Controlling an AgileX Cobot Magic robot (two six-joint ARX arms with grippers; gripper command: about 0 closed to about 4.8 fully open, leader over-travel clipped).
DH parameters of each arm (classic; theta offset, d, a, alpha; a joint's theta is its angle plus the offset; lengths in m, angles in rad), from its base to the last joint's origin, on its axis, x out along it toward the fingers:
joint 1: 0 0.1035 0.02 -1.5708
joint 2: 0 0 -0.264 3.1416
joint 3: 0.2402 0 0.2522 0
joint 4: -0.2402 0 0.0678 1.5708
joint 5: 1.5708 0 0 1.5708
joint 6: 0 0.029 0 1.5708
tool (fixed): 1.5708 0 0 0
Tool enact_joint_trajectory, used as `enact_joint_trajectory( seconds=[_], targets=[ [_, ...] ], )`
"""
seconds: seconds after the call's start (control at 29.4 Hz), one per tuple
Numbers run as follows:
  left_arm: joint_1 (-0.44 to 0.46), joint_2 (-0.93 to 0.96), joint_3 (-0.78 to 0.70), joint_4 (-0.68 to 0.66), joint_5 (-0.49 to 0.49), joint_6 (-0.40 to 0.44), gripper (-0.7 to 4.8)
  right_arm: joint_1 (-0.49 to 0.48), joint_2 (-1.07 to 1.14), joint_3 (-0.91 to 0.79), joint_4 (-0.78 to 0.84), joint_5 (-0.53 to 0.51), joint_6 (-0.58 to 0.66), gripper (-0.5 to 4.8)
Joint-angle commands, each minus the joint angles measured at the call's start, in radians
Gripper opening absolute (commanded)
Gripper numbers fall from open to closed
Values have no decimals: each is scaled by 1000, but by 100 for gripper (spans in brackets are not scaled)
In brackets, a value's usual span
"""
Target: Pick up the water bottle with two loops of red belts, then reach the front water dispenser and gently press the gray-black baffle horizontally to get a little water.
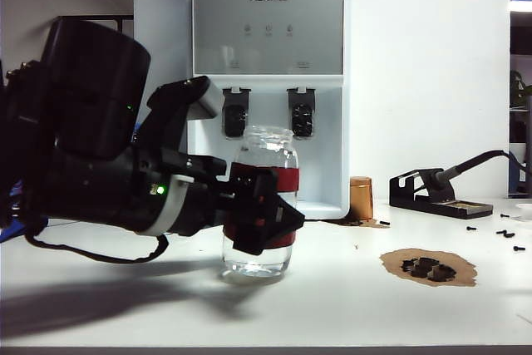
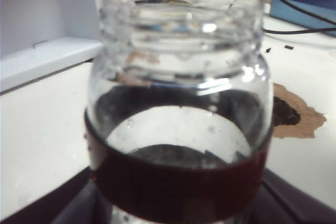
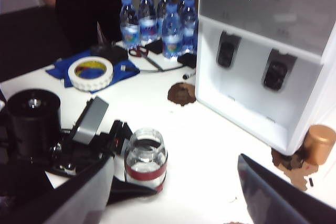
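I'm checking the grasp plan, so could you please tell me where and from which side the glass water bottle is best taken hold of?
Grip the water bottle on its straight, red-banded body, below the wide neck, coming in level from the left of the exterior view. It stands upright, and the left pincer already straddles the bands there.

Robotics lab or workshop. White table [image 1: 349,305] carries a black soldering-iron stand [image 1: 432,193], scattered small black screws [image 1: 507,234] and scorched brown patches [image 1: 428,267]. White AUX water dispenser [image 1: 268,81] against a plain white wall. Beyond the hands: a white tape roll [image 3: 91,73] on blue cloth [image 3: 121,72], loose black cables [image 3: 157,65], blue-capped plastic bottles [image 3: 160,22].
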Motion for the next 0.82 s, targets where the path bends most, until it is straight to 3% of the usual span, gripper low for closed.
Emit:
enact_joint_trajectory(
  seconds=[0.03,0.58,0.75,0.78,0.82],
  targets=[
    [-2,3,1,10,-41,45,-5,0,0,2,-20,-6,-15,382],
    [0,88,1,-32,-42,53,-4,0,0,2,-38,-6,-31,381],
    [0,119,1,-40,-96,55,-4,0,0,2,-44,-7,-33,382],
    [0,123,1,-39,-104,54,4,0,0,2,-51,-6,-33,382],
    [0,123,1,-32,-104,54,92,0,0,2,-57,-6,-33,381]
  ],
)
